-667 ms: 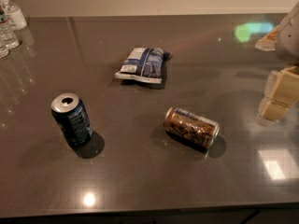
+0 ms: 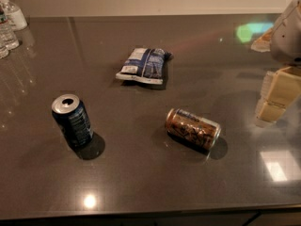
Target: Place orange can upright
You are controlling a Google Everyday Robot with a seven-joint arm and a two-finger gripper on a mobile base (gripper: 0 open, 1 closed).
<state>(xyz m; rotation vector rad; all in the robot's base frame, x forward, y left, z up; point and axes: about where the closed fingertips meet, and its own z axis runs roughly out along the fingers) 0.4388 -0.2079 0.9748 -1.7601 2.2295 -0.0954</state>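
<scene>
**Toppled orange can (image 2: 193, 128) left of end effector (image 2: 273, 98)**

A blue can (image 2: 71, 119) stands upright far to its left, a snack bag (image 2: 143, 65) nearer. The orange can lies sideways on the surface (image 2: 141, 182), apart from the end effector, which is fully open.

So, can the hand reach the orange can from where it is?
Probably yes: the hand hovers at the picture's right edge, with only bare table between it and the orange can; the blue can stands well left.
</scene>
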